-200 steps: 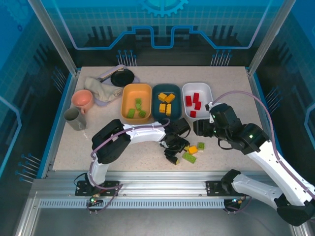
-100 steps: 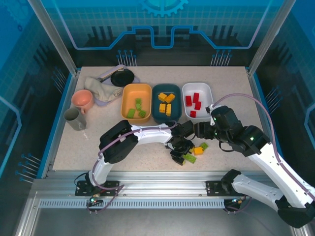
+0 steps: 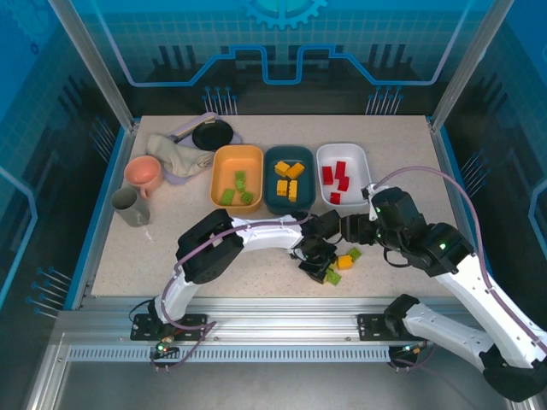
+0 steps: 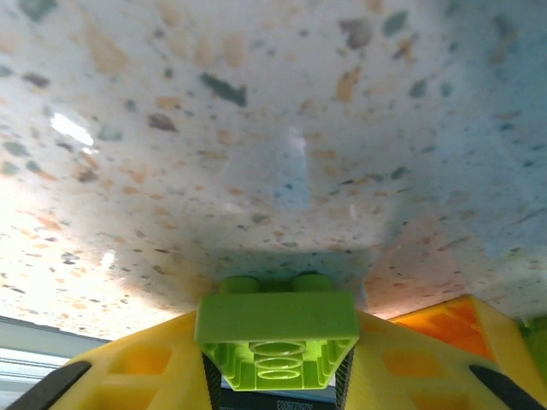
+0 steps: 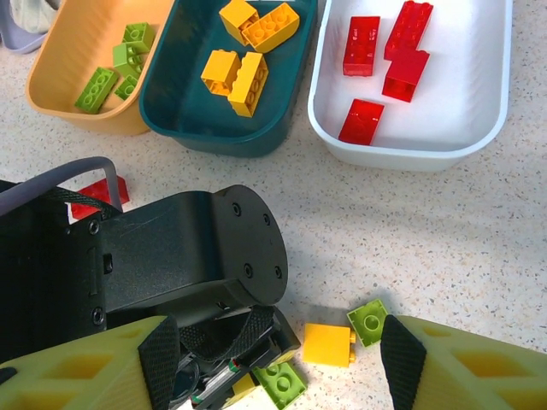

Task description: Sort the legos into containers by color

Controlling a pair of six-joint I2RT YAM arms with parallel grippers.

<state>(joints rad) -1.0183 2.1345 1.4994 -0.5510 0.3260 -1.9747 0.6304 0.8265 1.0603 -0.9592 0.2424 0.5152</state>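
My left gripper is down at the table among the loose legos, shut on a green brick that sits studs-down between its yellow fingers. Just right of it lie a yellow brick and a small green brick. A red brick peeks out behind the left arm. My right gripper hovers open above this cluster. The orange-yellow tray holds green bricks, the teal tray yellow ones, the white tray red ones.
At the back left stand a pink cup, a grey cup, a crumpled cloth and a small black pan. The left arm's black wrist lies across the space between the trays and the loose bricks.
My left gripper slid right along the table to the green brick and now has it between its fingers. The right arm shifted slightly toward the near edge. The yellow brick was nudged right.
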